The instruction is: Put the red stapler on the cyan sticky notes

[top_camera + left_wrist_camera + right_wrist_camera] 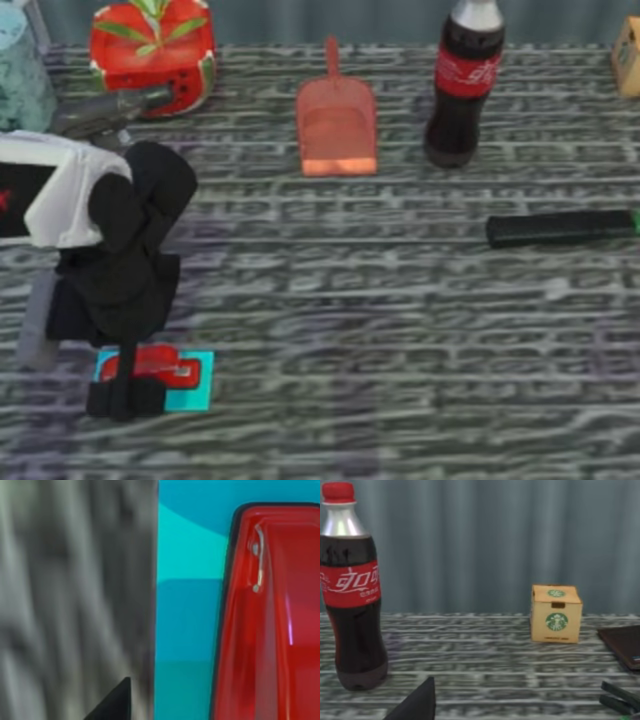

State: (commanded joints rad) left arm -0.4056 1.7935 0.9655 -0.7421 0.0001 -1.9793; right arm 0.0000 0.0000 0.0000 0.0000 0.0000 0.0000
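The left gripper point(125, 385) sits low over the stapler point(160, 365), which lies lengthwise across the pad point(200, 385) directly beneath jaws whose state I cannot tell.

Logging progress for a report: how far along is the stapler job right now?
Nearly done, it seems. The red stapler already lies on the cyan sticky notes at the table's near left. In hand: the left gripper is directly over both; whether it has let go can't be seen. Left: release if needed and lift away. The right arm is out of the top view.
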